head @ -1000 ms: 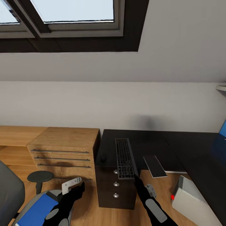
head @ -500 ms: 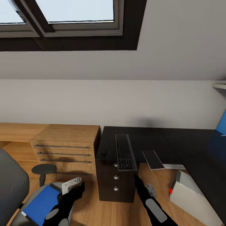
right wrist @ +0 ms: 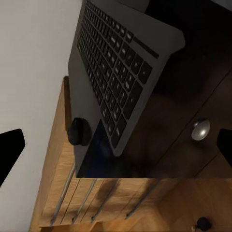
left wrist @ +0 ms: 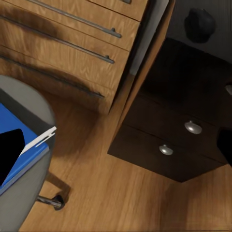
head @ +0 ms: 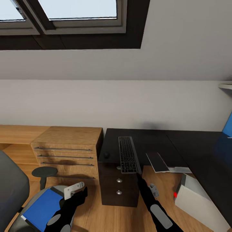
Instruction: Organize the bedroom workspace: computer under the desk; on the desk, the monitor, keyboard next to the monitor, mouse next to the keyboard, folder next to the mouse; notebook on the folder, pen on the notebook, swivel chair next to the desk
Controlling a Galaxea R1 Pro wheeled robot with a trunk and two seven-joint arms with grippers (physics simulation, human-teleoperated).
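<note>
The black desk (head: pixel 151 141) carries the dark keyboard (head: pixel 128 158) (right wrist: pixel 116 72), lying lengthwise over the drawer unit (head: pixel 118 188) (left wrist: pixel 174 140). The round black mouse (head: pixel 106 155) (left wrist: pixel 199 23) (right wrist: pixel 79 131) sits beside it. The blue folder (head: pixel 42 209) (left wrist: pixel 21 145) lies on the grey swivel chair's seat (head: pixel 27 209). A dark flat rectangle with a pale strip, apparently the notebook (head: pixel 157 162), is at the desk's inner edge. The grey computer (head: pixel 196 204) with a red dot stands tilted on the floor. My left gripper (head: pixel 83 190) (left wrist: pixel 117 150) is open beside the chair. My right gripper (head: pixel 139 177) (right wrist: pixel 117 145) is open just short of the keyboard's near end.
A light-wood drawer and shelf unit (head: pixel 67 149) (left wrist: pixel 72 43) stands left of the desk against the white wall. The chair's black armrest (head: pixel 44 172) and tall grey back (head: pixel 9 190) are at the left. Wood floor (head: pixel 93 216) lies between chair and desk. Something blue (head: pixel 228 127) shows at the right edge.
The whole picture has shifted: the camera drew back a little, so more of the chair, folder and floor shows. My right arm has reached a little further forward.
</note>
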